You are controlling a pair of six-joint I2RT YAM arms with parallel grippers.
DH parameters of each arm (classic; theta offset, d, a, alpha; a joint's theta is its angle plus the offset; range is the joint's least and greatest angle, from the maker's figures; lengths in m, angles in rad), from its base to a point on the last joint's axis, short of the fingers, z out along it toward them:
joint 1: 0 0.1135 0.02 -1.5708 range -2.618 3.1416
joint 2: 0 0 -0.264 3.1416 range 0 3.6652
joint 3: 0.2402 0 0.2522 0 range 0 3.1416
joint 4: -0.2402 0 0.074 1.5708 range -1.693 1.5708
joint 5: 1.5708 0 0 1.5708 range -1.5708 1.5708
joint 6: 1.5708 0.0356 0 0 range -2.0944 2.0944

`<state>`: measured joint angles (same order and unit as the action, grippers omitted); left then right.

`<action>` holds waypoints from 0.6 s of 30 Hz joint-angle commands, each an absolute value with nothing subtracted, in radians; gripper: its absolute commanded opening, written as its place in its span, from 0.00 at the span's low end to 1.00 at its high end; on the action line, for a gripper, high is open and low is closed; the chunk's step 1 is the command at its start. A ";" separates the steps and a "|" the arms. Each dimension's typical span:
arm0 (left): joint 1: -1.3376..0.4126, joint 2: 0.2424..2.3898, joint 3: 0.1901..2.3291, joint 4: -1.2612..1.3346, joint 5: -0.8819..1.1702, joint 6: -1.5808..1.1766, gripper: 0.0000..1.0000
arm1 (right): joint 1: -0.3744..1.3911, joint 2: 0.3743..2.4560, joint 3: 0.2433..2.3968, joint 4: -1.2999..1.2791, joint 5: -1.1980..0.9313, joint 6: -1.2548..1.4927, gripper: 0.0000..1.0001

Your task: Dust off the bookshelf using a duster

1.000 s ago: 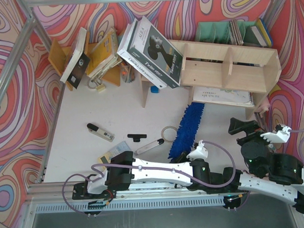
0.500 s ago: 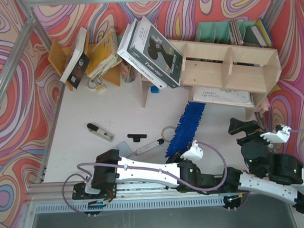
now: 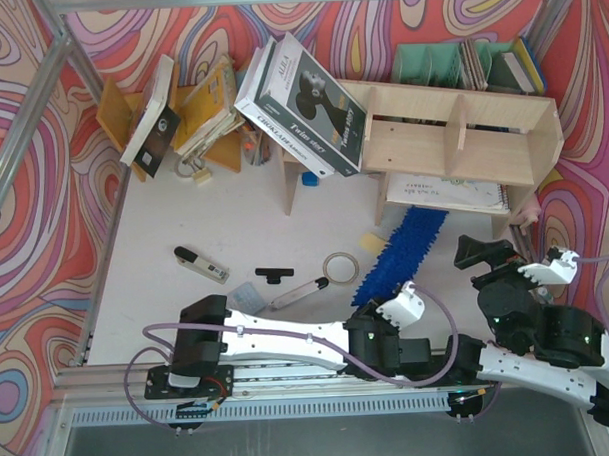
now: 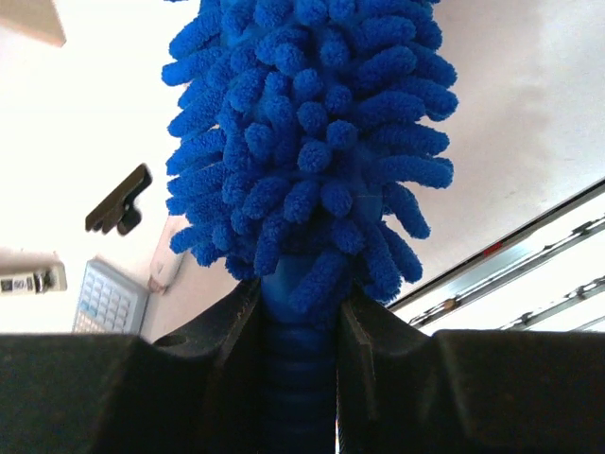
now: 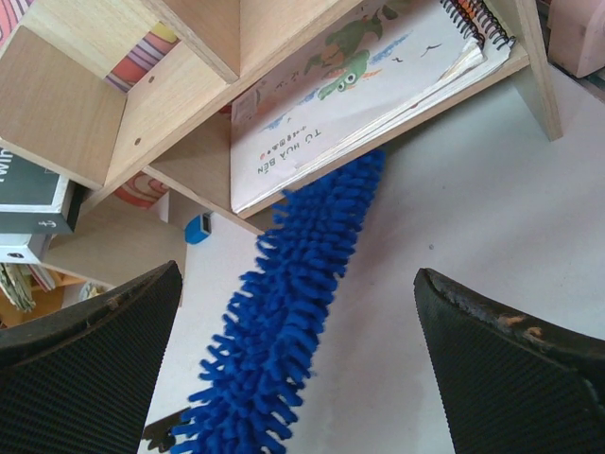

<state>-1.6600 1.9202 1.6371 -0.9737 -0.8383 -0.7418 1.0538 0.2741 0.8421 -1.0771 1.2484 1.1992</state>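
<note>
Overhead view of a white tabletop (image 3: 164,218) with a pale plywood bookshelf (image 3: 422,146) at about 2 o'clock. The left gripper (image 4: 299,312) had its jaws clamped on the smooth blue handle of the duster (image 3: 405,249). The shaggy blue head lay low over the tabletop and pointed toward 1 o'clock. Its tip reached the front edge of the shelf's lowest board. Whether it touched the wood could not be told. The right gripper (image 5: 295,284) hovered just beside the duster at 3 o'clock, jaws spread wide and holding nothing.

The job looked barely begun. The duster was in hand and aimed at the bottom compartment, but the upper compartments, dividers and top appeared not yet reached.

The bottom compartment held a spiral-bound picture book (image 5: 350,90) lying flat. The two upper compartments looked mostly bare, and anything deeper inside was hidden. Green folders and books (image 3: 469,64) stood along the shelf's far side at 12 o'clock. Two large, thick books (image 3: 300,108) leaned against its 9 o'clock end.
</note>
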 commanded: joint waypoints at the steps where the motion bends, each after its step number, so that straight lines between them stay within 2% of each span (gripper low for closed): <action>1: -1.656 1.977 1.680 -0.788 -0.871 -0.553 0.00 | 1.063 0.297 0.838 -1.113 1.274 1.223 0.99; 8: -1.624 1.975 1.638 -0.654 -0.796 -0.480 0.00 | 1.063 0.317 0.841 -1.132 1.279 1.241 0.99; 18: -1.610 1.789 1.387 -0.763 -0.925 -0.718 0.00 | 1.063 0.337 0.839 -1.134 1.291 1.249 0.99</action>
